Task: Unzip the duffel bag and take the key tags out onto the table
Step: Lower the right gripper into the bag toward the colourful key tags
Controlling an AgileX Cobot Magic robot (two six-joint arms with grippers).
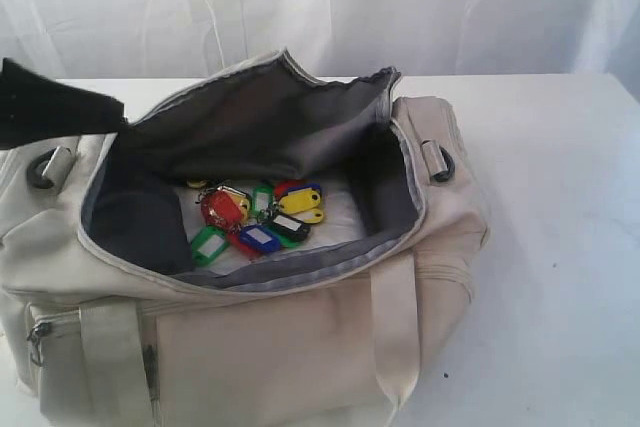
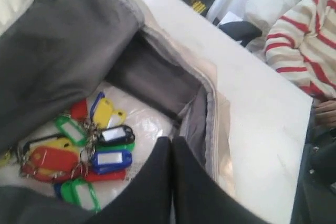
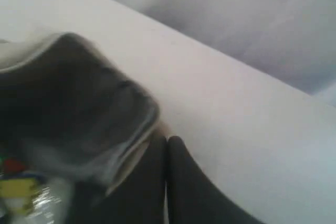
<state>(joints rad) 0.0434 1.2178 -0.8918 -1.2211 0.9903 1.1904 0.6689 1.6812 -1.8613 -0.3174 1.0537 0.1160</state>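
Observation:
The cream duffel bag (image 1: 300, 347) lies unzipped on the white table (image 1: 560, 197), its grey-lined flap (image 1: 250, 107) standing up at the back. The key tags (image 1: 258, 217), a bunch in red, green, yellow and blue, rest on the bag's floor. My left gripper (image 2: 172, 140) is shut with nothing in it, hovering over the bag's rim close to the key tags (image 2: 89, 150); in the exterior view it is a dark shape (image 1: 50, 102) above the bag's left end. My right gripper (image 3: 167, 140) is shut and empty beside the blurred flap (image 3: 68, 93).
A person in a red-and-white striped top (image 2: 304, 35) sits past the table edge in the left wrist view. White curtain (image 1: 400, 7) hangs behind the table. Bare tabletop (image 1: 560, 277) lies to the right of the bag. A black ring (image 1: 440, 162) sits on the bag's right end.

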